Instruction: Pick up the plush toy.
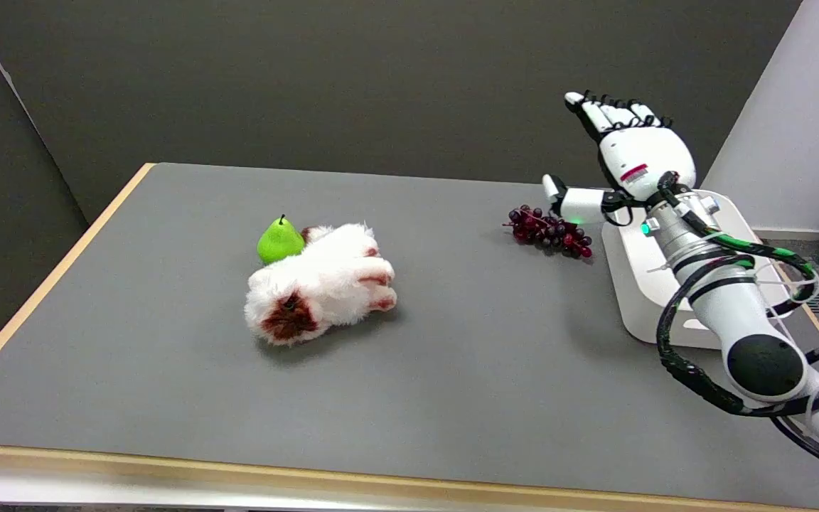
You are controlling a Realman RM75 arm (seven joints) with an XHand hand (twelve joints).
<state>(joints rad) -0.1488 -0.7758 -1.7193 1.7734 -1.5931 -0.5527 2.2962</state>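
You are at the very start: your right hand [630, 153] is raised above the table's [495, 355] right side with fingers spread and nothing in them, near the grapes [550, 232] and well apart from the plush toy [320, 291]. The toy lies left of centre, touching a green pear [280, 240]. Next, I judge, you should reach left and down over it, avoiding the pear.

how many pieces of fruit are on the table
2. A green pear sits left of centre, touching the far side of the plush toy. A dark grape bunch lies to the right, by the white tray. The toy could hide something behind it.
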